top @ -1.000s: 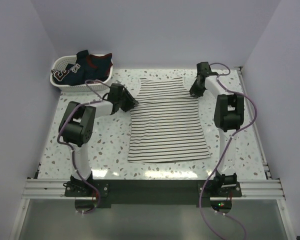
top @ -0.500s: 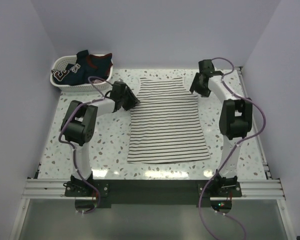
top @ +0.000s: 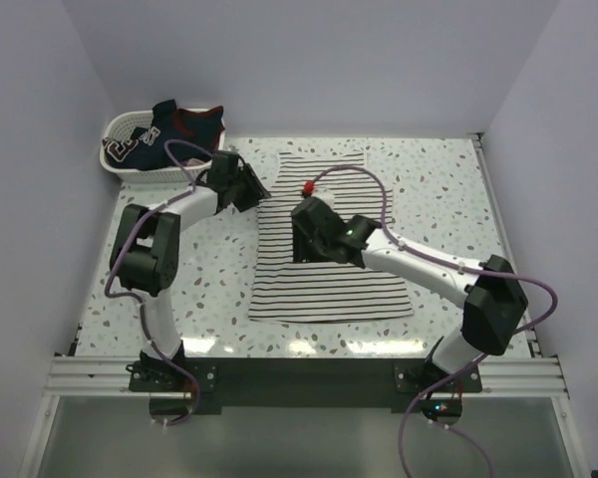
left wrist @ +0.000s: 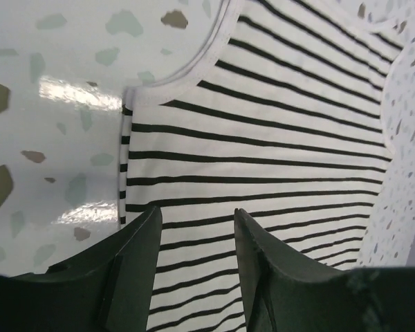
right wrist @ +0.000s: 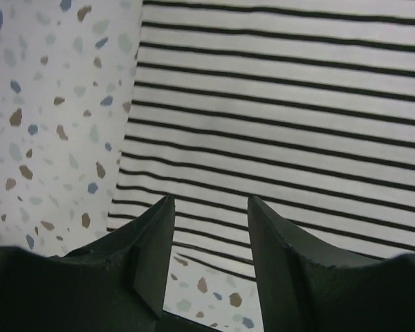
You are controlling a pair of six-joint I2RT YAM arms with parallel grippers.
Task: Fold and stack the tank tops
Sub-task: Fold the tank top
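A white tank top with thin dark stripes (top: 329, 289) lies flat in the middle of the table. My left gripper (top: 262, 191) hovers over its left side just below the armhole, open, with only striped cloth (left wrist: 283, 117) showing between its fingers; in the wrist view the gripper (left wrist: 197, 211) stands low in the frame. My right arm reaches across the shirt. Its gripper (top: 299, 242) is open near the shirt's left part. In the right wrist view the gripper (right wrist: 209, 199) holds nothing and hangs over an edge of the striped cloth (right wrist: 283, 104). A dark navy tank top with red trim (top: 174, 127) sits in the basket.
A white basket (top: 115, 159) stands at the far left corner of the speckled table (top: 448, 199). Purple walls close in the left, back and right sides. The right arm's cable loops over the shirt's upper half.
My right arm has swung from the shirt's far right shoulder across to its left middle and its jaws have opened. My left gripper has shifted slightly toward the back.
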